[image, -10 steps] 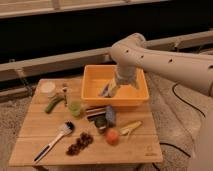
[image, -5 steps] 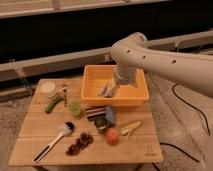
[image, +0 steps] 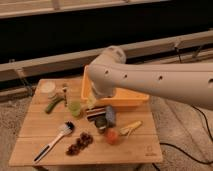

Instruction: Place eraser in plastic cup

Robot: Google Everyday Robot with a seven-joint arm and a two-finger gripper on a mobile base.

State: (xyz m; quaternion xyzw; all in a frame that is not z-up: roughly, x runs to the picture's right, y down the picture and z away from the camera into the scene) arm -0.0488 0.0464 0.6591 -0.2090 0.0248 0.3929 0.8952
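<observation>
The eraser [image: 94,113] lies flat near the middle of the bench [image: 40,131], not yet lifted. A dark can [image: 101,123] sits close at its five o'clock and a blue-grey piece [image: 110,116] at its three. The green cup [image: 75,108] stands upright just beside the eraser, at nine o'clock.

The step in hand looks like the grasp. I would come straight down, pinch across the eraser's short sides and stay off the can. The eraser then has to rise above the cup's rim before it travels toward nine o'clock. It looks about as wide as the cup, so a low, centred release should stop the cup tipping.

The gripper [image: 91,103] hangs high beyond the eraser's twelve o'clock edge, over the orange bin [image: 132,99]. Whether it is open or closed I cannot tell. The arm [image: 150,80] reaches in from three o'clock, bends above the bin and points its wrist down.
</observation>
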